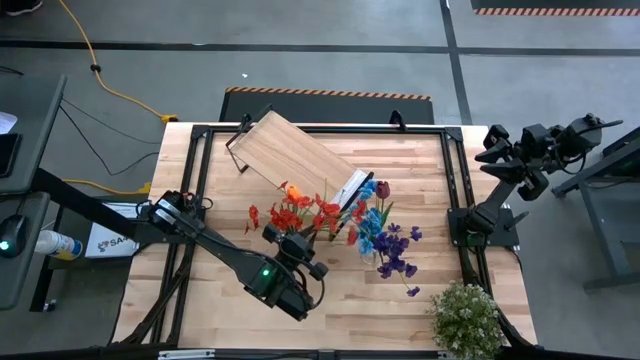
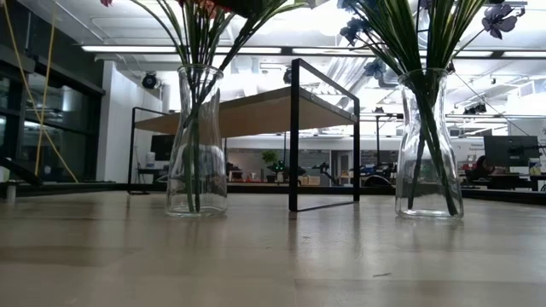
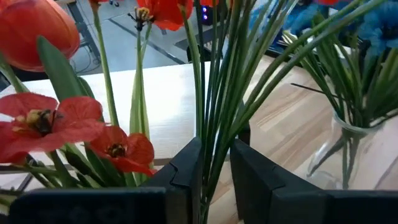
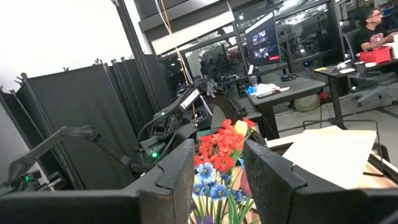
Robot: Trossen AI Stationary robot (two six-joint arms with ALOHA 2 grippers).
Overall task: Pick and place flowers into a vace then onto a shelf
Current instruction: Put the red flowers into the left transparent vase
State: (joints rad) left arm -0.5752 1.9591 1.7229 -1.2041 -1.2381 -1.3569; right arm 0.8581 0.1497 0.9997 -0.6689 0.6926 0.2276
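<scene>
Red and orange flowers (image 1: 300, 212) stand with their green stems in the left glass vase (image 2: 196, 145), which rests by its base on the table. My left gripper (image 1: 297, 240) is still part open around that bunch of stems above the vase. Blue and purple flowers (image 1: 385, 240) stand in the right glass vase (image 2: 429, 145). The shelf (image 1: 300, 155) stands on its black frame ends behind them at the far side. My right gripper (image 4: 217, 162) is open and held high over the table's far right corner, with nothing between its fingers. My left gripper has the bunch of green stems (image 3: 212, 134) between its two part-open fingers (image 3: 186, 177), below the flower heads. The fingers come nearly level from the table's near left side and lie across the stems. The stems stand upright, their lower ends inside the left vase.
A bushy pale green plant (image 1: 465, 318) sits at the near right corner. A black frame (image 1: 455, 180) runs around the tabletop. There is bare wood in front of the vases (image 2: 273, 256).
</scene>
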